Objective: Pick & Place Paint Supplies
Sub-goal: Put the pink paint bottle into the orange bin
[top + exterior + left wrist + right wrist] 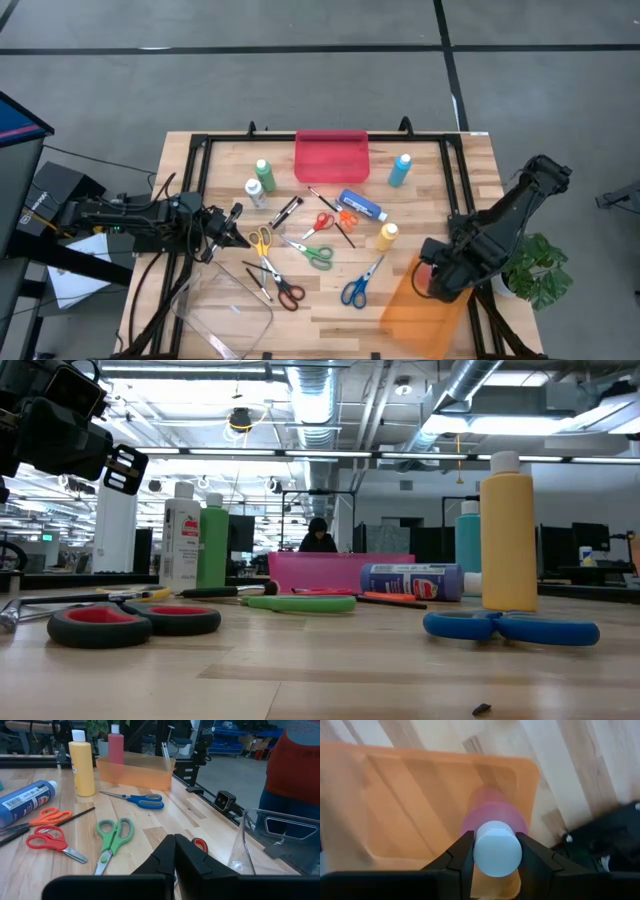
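Right gripper [493, 851] above the orange tray [425, 305] at the counter's [440, 180] right front corner, fingers [461, 855] clamped on the white cap of a red paint bottle [496, 827], bottle upright inside the tray. Left gripper [174, 854] well above the counter's left side, fingers [192, 857] pressed together and gripping nothing, just beside the clear tray [222, 310] and near the yellow-handled scissors [262, 242].

Spread over the middle of the counter: red-handled scissors [285, 292], green-handled scissors [314, 254], blue-handled scissors [356, 287], two smaller pairs with red [321, 224] and orange [346, 217] handles, and thin dark sticks [288, 210]. Yellow bottle [387, 236] standing upright near the centre, blue bottle [362, 206] lying on its side just behind it. Green bottle [265, 176] and white bottle [256, 193] upright together at the left rear, light-blue bottle [400, 169] upright at the right rear. Red tray [331, 156] at the back centre
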`<state>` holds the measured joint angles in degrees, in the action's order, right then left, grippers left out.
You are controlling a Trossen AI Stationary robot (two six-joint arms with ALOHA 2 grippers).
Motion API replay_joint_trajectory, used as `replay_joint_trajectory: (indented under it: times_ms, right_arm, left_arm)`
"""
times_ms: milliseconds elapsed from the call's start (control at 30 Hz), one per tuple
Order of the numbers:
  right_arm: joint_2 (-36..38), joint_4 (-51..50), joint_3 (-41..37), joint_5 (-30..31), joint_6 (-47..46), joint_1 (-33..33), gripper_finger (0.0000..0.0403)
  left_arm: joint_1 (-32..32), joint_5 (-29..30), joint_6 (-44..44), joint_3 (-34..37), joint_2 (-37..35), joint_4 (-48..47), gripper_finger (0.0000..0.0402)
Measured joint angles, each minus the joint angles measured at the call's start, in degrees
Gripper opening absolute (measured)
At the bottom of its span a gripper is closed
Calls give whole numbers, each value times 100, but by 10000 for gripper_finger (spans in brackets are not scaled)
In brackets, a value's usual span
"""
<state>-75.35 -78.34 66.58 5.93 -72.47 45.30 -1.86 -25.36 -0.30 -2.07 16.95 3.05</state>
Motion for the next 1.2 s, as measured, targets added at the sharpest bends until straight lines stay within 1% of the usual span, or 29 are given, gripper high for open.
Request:
replay_joint_trajectory:
  times_ms: [67, 167, 267, 400, 567, 733, 833, 1033, 1200]
  right_arm:
    - [-2, 106, 77, 8, 189, -56, 114]
    - [41, 559, 230, 9, 376, -32, 114]
    - [-10, 718, 368, 10, 599, 30, 114]
    - [-270, 945, 466, -14, 930, 70, 114]
    - [-590, 935, 483, -238, 1164, 61, 114]
    - [-906, 1338, 526, -315, 1307, 61, 114]
    - [-1178, 1268, 842, -291, 1308, 70, 114]
    - [-1755, 516, 1760, -181, 1306, -13, 114]
    - [-2211, 565, 2309, -174, 1164, -15, 114]
  left_arm:
    - [-1, 1, 0, 0, 0, -1, 0]
    - [-1, 0, 0, 0, 0, -1, 0]
    - [-1, 0, 0, 0, 0, -2, 0]
    - [0, 1, 0, 0, -1, -2, 0]
    - [1, 2, 0, 0, 0, -2, 0]
    - [0, 1, 0, 0, -1, -1, 0]
    - [-1, 2, 0, 0, 0, -2, 0]
    - [1, 1, 0, 0, 4, 0, 0]
    - [-1, 2, 0, 0, 4, 0, 0]
